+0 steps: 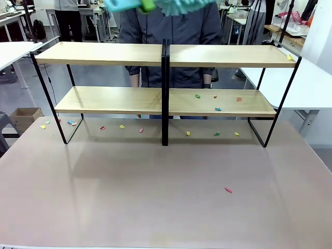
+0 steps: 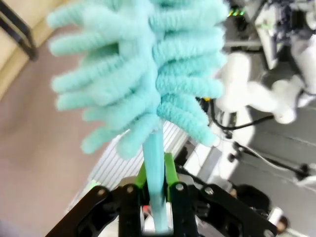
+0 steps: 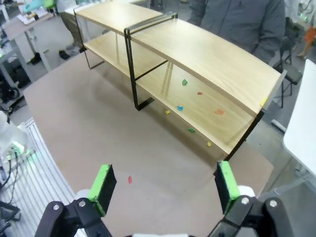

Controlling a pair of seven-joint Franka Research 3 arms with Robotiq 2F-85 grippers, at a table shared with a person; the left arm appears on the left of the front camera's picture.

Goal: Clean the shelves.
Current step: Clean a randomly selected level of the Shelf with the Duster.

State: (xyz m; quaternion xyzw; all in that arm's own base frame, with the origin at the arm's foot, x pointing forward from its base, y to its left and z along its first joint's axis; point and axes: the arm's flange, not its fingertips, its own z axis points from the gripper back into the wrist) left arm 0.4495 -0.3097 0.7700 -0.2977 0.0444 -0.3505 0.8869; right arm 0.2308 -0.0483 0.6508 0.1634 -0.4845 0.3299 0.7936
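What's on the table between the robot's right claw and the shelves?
Right wrist view: mostly bare table with one red scrap, between right gripper and shelves.

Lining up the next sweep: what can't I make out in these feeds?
- Front view: duster cut off by the top edge, height over the shelves unclear.
- Left wrist view: the blurred duster, in the left hand; most of the shelves are out of frame.
- Scraps: colours and places show, but not what they're made of.

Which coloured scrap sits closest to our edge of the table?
The red scrap, alone on the open table in front of the shelves; the rest lie under them, on their boards or beside their left end.
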